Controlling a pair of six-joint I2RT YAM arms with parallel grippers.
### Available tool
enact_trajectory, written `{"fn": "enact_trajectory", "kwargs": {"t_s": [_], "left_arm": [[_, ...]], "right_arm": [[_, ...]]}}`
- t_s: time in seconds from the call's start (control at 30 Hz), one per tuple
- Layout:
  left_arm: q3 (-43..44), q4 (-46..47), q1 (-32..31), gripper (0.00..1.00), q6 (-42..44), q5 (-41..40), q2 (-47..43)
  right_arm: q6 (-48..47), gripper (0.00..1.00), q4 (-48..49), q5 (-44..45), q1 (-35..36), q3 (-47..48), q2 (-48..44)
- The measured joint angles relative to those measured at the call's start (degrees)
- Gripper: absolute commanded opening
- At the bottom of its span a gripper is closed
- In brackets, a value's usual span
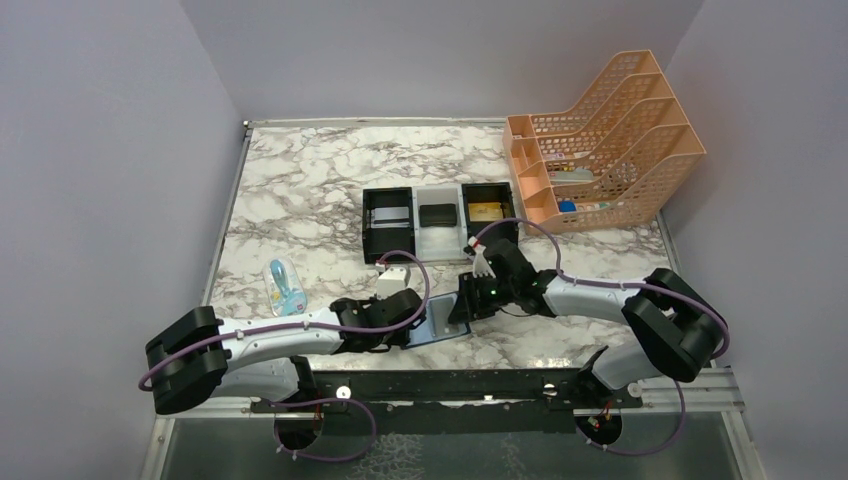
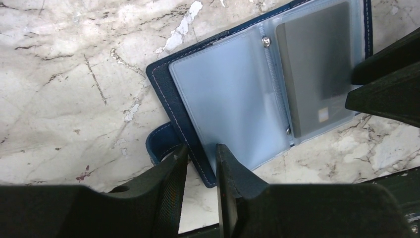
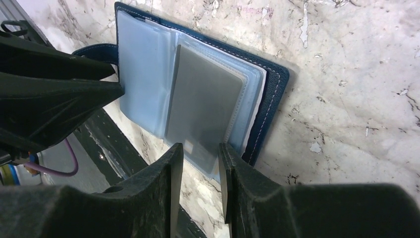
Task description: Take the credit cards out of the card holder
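Observation:
The navy card holder (image 1: 441, 326) lies open on the marble near the front edge. In the left wrist view its cover (image 2: 163, 84) frames pale clear pockets, and a silver-grey card (image 2: 314, 69) sits in the right pocket. My left gripper (image 2: 200, 148) is slightly open, its jaws straddling the cover's near edge beside the tab (image 2: 159, 145). My right gripper (image 3: 200, 147) is slightly open over the near end of that card (image 3: 203, 106) and its pocket. In the top view the left gripper (image 1: 418, 318) and the right gripper (image 1: 462, 303) flank the holder.
Three box trays stand mid-table: a black one (image 1: 388, 236) with a silver card, a white one (image 1: 437, 238) with a black card, a black one (image 1: 487, 192) with a gold card. A peach mesh rack (image 1: 600, 150) stands back right. A pale blue object (image 1: 284, 287) lies left.

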Motion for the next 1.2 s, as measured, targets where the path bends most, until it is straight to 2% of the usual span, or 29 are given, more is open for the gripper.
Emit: {"fn": "enact_trajectory", "kwargs": {"t_s": [0.57, 0.9, 1.2], "left_arm": [[-2.0, 3.2, -0.1, 0.22, 0.2, 0.0, 0.5], [-2.4, 4.2, -0.1, 0.21, 0.2, 0.0, 0.5], [-2.5, 4.4, -0.1, 0.19, 0.3, 0.0, 0.5]], "right_arm": [[10.1, 0.34, 9.8, -2.1, 0.0, -2.7, -0.2], [8.3, 0.35, 3.1, 4.4, 0.0, -2.7, -4.5], [6.9, 0.34, 1.9, 5.2, 0.0, -2.7, -2.7]]}}
